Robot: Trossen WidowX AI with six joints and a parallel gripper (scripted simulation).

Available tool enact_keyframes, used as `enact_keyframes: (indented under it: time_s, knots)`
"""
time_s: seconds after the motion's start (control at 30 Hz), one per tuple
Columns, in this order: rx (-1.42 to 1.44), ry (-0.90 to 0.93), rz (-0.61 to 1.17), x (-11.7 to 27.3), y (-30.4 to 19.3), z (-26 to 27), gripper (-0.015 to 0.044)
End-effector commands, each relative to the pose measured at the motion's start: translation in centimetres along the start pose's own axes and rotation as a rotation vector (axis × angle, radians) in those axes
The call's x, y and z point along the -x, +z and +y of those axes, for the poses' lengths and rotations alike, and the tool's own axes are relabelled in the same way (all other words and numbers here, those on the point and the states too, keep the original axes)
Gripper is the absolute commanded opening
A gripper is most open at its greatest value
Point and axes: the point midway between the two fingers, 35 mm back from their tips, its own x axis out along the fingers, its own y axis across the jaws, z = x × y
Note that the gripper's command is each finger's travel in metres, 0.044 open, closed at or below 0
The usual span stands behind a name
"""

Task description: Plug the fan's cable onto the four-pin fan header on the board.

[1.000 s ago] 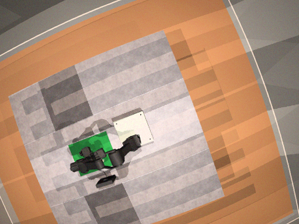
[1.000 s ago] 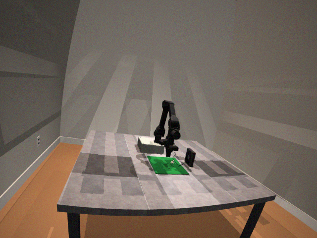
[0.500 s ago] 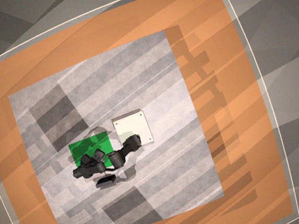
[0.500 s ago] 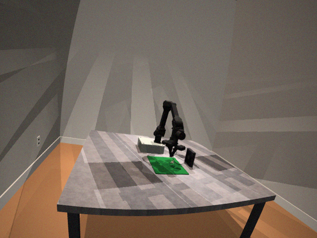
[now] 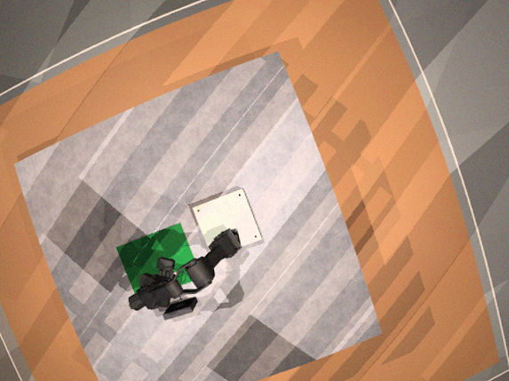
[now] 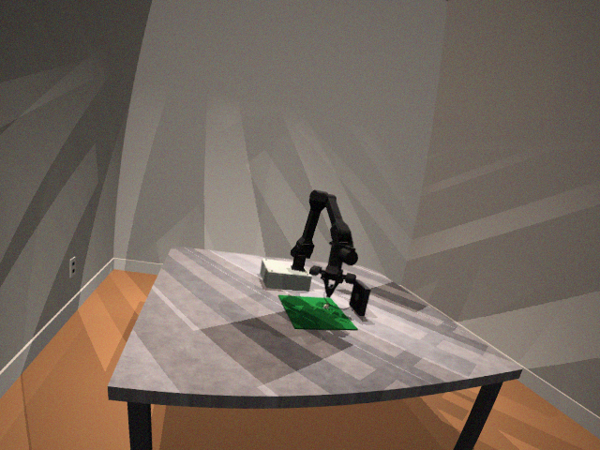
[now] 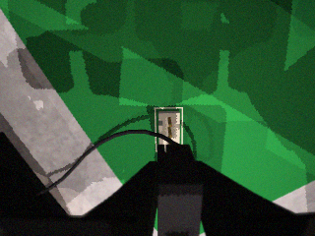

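Fan (image 6: 359, 298) and white box (image 6: 283, 277) flank the board (image 6: 315, 314); its near side is open.

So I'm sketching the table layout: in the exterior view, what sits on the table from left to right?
White base block → green board, with the gripper holding the plug above its right part → black fan standing upright at the far right.
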Motion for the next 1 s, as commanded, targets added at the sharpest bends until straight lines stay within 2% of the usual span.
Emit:
enact_keyframes:
  time_s: [0.0,0.63,0.8,0.97]
  knots:
    - [0.020,-0.002,-0.004,0.0,0.0,0.0,0.0000]
    - [0.030,-0.002,-0.005,0.2,0.7,0.0,0.0000]
    - [0.028,-0.003,-0.005,-2.0,0.8,0.0,0.0000]
    - [0.028,-0.003,-0.005,-2.0,0.8,0.0,0.0000]
